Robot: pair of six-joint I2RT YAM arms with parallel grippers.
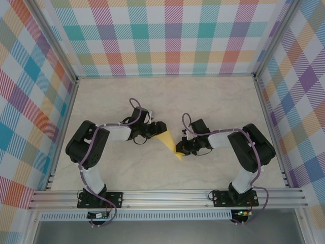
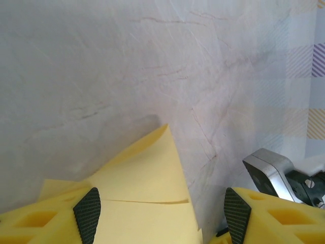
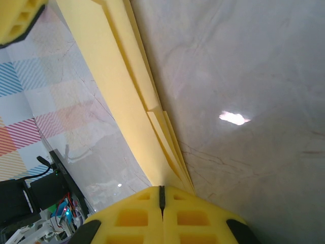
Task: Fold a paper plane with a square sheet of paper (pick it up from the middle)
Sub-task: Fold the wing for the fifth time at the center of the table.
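Note:
The yellow paper (image 1: 169, 141), folded into a narrow pointed shape of several layers, lies between the two grippers near the table's middle. My right gripper (image 1: 182, 148) is shut on one end of it; the layered edges (image 3: 127, 91) run out from its closed fingertips (image 3: 162, 194). My left gripper (image 1: 158, 128) stands open round the wide end. There the paper (image 2: 147, 183) shows a fold line and lies against the left pad (image 2: 87, 213), while a gap separates it from the right pad (image 2: 236, 213).
The marble tabletop (image 1: 167, 96) lies under both arms. Checked walls (image 1: 167, 35) close the back and sides, and an aluminium rail (image 1: 167, 195) runs along the front. In the left wrist view the right arm's silver wrist part (image 2: 269, 170) sits close by at the right.

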